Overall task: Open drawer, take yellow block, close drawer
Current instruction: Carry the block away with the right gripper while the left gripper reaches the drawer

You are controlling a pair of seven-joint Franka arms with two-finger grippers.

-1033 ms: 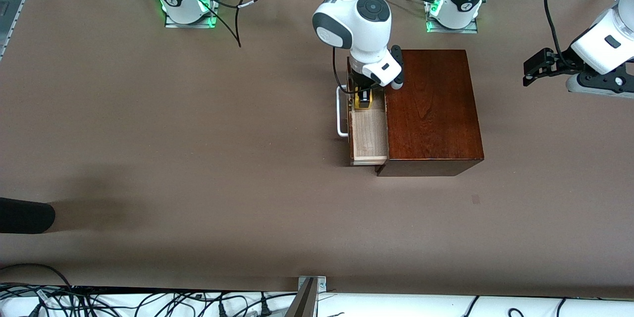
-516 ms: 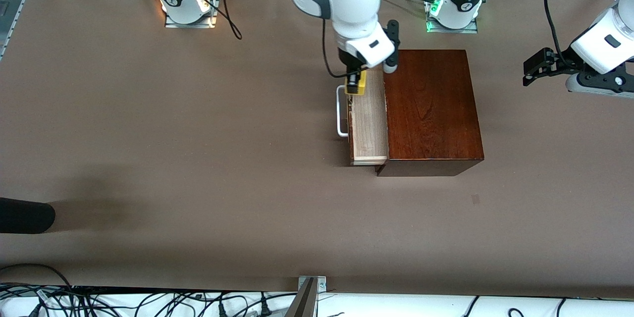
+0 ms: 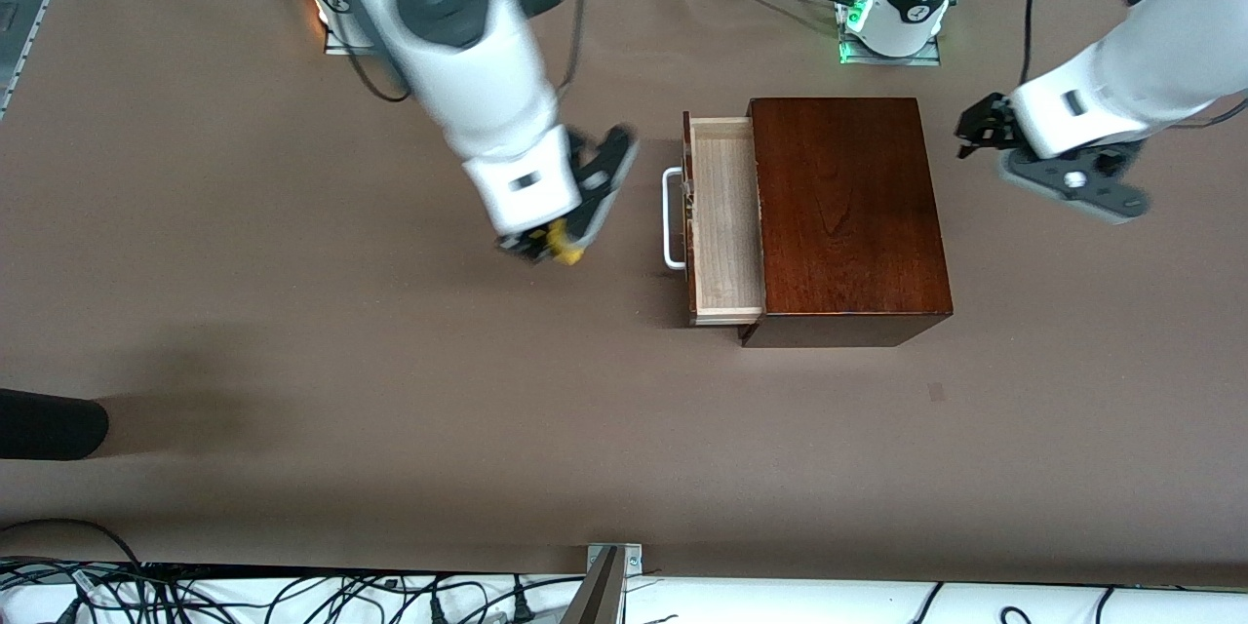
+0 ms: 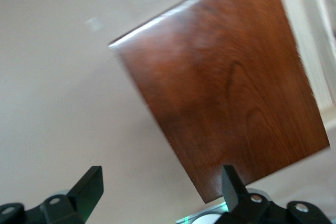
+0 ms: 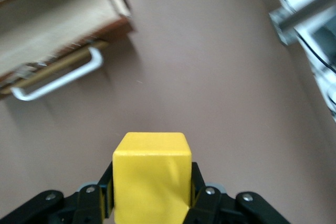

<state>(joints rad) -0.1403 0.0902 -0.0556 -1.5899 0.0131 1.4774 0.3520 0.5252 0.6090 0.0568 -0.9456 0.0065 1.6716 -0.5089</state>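
The dark mahogany box (image 3: 848, 214) stands mid-table with its drawer (image 3: 723, 214) pulled out; the pale tray is bare and the white handle (image 3: 671, 219) faces the right arm's end. My right gripper (image 3: 548, 247) is shut on the yellow block (image 3: 565, 252) and holds it above the bare table, beside the handle. In the right wrist view the block (image 5: 152, 177) fills the gripper (image 5: 152, 195), with the drawer (image 5: 58, 19) and handle (image 5: 63, 80) farther off. My left gripper (image 3: 975, 129) is open and empty above the table beside the box (image 4: 226, 93), toward the left arm's end.
A black object (image 3: 49, 424) lies at the table edge toward the right arm's end. Cables (image 3: 292, 595) run along the edge nearest the front camera. The two arm bases (image 3: 892, 19) stand along the edge farthest from that camera.
My right gripper lifted the yellow block out of the drawer and carried it away from the box toward the right arm's end. My left arm moved closer to the box.
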